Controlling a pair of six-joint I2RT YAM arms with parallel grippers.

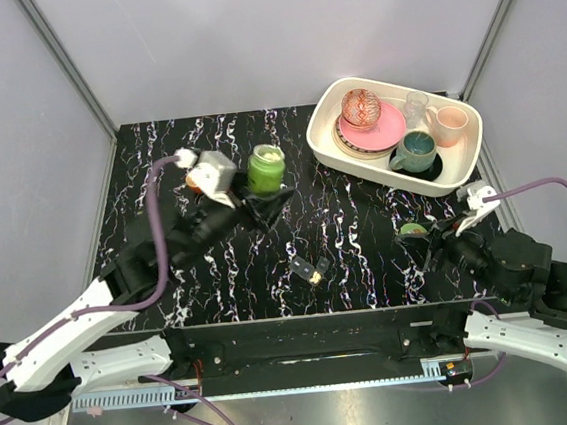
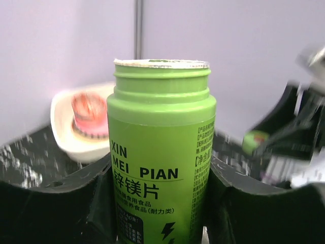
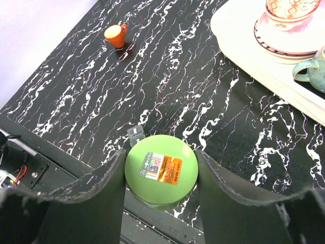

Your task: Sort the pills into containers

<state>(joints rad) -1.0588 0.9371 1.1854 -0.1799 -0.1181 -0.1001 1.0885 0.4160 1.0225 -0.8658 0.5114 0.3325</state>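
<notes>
Left jaws clasp the uncapped green bottle; right jaws its lid.

the left arm stretches far and inward, left gripper clamped on a green bottle; the right arm folds near right, right gripper gripping a green lid.

Small dark rectangular pill box, lying flat, angled, front centre
</notes>
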